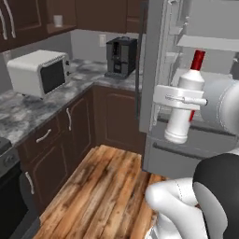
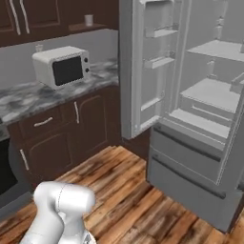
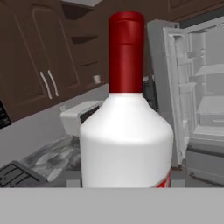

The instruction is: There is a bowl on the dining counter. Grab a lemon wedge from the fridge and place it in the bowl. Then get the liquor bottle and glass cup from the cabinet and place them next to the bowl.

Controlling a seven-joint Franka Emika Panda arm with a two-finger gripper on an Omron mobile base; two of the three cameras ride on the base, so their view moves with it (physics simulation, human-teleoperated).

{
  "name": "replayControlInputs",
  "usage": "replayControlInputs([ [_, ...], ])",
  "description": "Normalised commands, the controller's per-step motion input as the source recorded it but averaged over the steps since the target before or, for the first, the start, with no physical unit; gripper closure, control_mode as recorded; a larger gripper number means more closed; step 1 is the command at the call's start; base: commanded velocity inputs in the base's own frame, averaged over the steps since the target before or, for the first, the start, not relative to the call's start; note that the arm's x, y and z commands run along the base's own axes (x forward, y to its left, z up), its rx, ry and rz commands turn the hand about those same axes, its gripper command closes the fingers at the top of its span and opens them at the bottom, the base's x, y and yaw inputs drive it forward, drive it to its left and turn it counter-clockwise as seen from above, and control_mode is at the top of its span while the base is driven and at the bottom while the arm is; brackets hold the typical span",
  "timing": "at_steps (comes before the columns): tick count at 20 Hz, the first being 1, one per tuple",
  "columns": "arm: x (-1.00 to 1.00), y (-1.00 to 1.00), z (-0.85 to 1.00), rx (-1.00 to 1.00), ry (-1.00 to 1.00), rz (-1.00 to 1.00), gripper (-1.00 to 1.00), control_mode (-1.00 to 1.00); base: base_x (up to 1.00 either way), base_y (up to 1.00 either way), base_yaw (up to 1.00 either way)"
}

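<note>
Gripper was clamped on the liquor bottle, mid-right of the left base view.

Bottle stood nearly upright, white body with a red neck, held up in the air right in front of the open fridge. Fridge door swung out toward the middle of the right base view. Plenty of bare wood floor below. Microwave and coffee machine sat back on the counter, well apart from the bottle.
</note>
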Motion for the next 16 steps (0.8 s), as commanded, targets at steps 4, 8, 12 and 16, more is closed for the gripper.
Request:
replayControlInputs([
  [4, 0.00, 0.00, 0.00, 0.00, 0.00, 0.00, 1.00, 1.00, -0.70, 0.00, -0.56],
  [8, 0.00, 0.00, 0.00, 0.00, 0.00, 0.00, 1.00, 1.00, -0.52, 0.00, -0.62],
  [12, 0.00, 0.00, 0.00, 0.00, 0.00, 0.00, 1.00, 1.00, -0.46, 0.00, -0.63],
  [16, 0.00, 0.00, 0.00, 0.00, 0.00, 0.00, 1.00, 1.00, -0.42, 0.00, -0.63],
])
